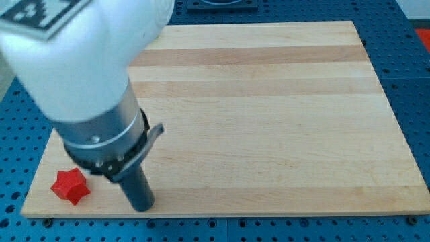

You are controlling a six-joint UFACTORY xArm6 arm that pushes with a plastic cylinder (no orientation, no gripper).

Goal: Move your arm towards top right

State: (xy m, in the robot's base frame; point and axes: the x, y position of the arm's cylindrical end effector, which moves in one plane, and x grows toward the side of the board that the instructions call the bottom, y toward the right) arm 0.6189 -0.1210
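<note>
- My tip [142,205] rests on the wooden board [269,121] close to its bottom edge, toward the bottom-left corner.
- The red star-shaped block [70,186] lies just to the view's left of my tip, apart from it, in the bottom-left corner.
- From my tip to the top-right corner the board is bare wood.
- The arm ends in a plain dark rod; it carries no claw, so it neither clenches nor holds anything.
- The white arm housing [80,54] bears a black-and-white patterned marker at the view's top left; no writing is legible.
- The board is pale, with lengthwise grain bands; a blue perforated table [413,81] surrounds it.
</note>
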